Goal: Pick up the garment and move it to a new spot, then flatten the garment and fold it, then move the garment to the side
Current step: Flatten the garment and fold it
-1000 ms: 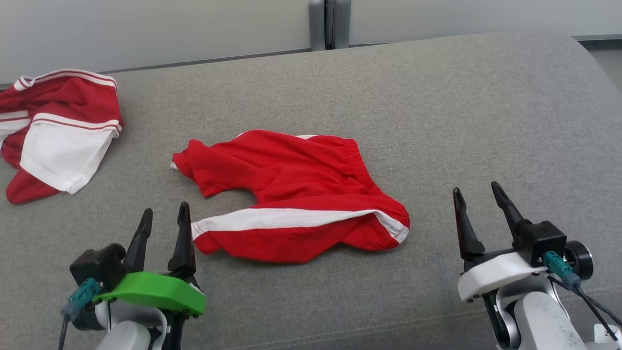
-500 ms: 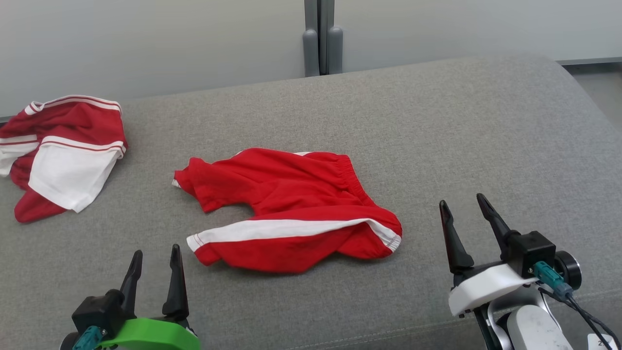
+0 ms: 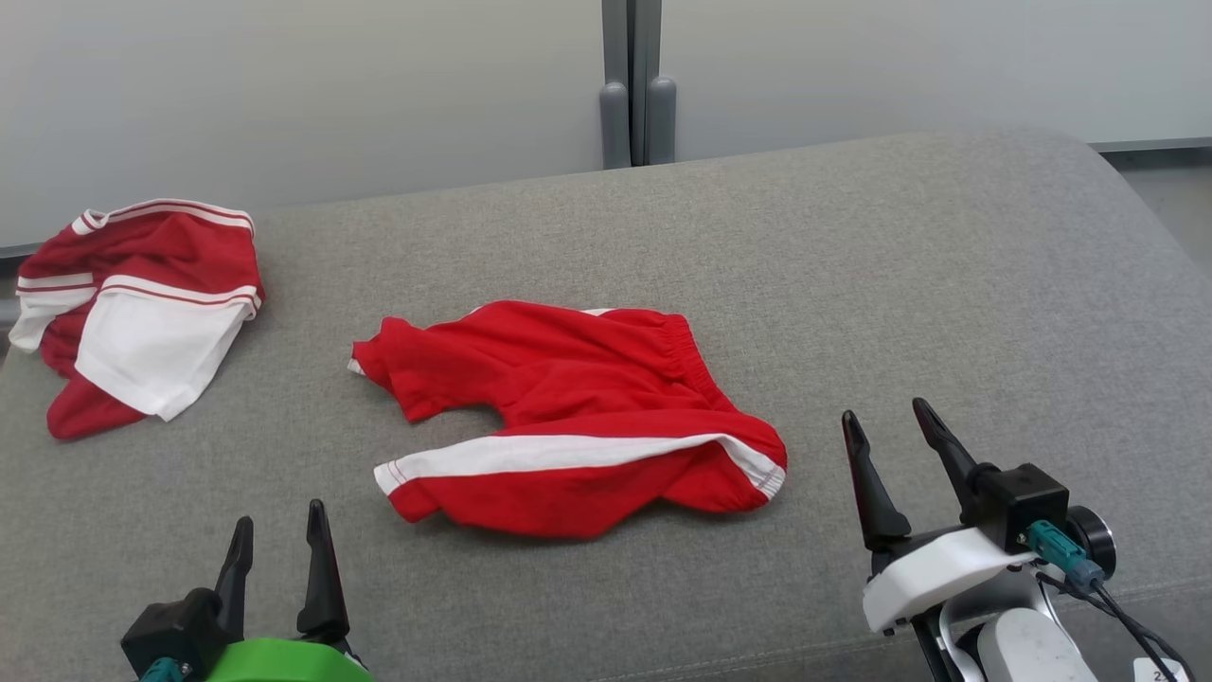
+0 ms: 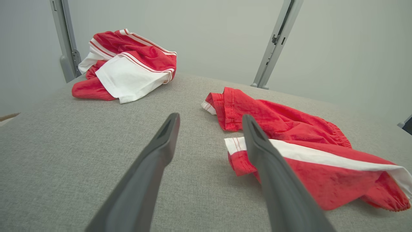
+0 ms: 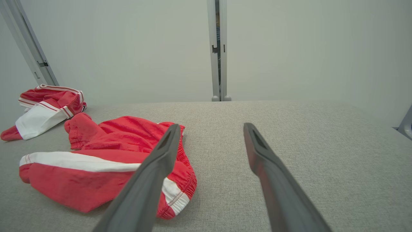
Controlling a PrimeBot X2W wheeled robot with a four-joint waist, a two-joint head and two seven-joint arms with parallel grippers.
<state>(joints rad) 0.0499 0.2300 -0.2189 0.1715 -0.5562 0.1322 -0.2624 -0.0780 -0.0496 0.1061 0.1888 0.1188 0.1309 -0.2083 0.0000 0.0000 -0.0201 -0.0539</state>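
The garment, red shorts with a white side stripe, lies crumpled in the middle of the grey cushioned surface. My left gripper hovers near the front edge, short of the garment's near-left corner, jaws open and empty. In the left wrist view the garment lies just ahead and right of that gripper. My right gripper stands open and empty to the right of the garment's waistband end. The right wrist view shows the garment ahead and left of its gripper.
A second red-and-white garment lies bunched at the far left of the surface, apart from the shorts. A pale wall with a grey post stands behind. The surface curves down at its right edge.
The head camera has shifted, so both garments sit lower in the picture. Relative to the shorts, my left gripper has drawn back toward the front edge. Both grippers' jaws stay open.
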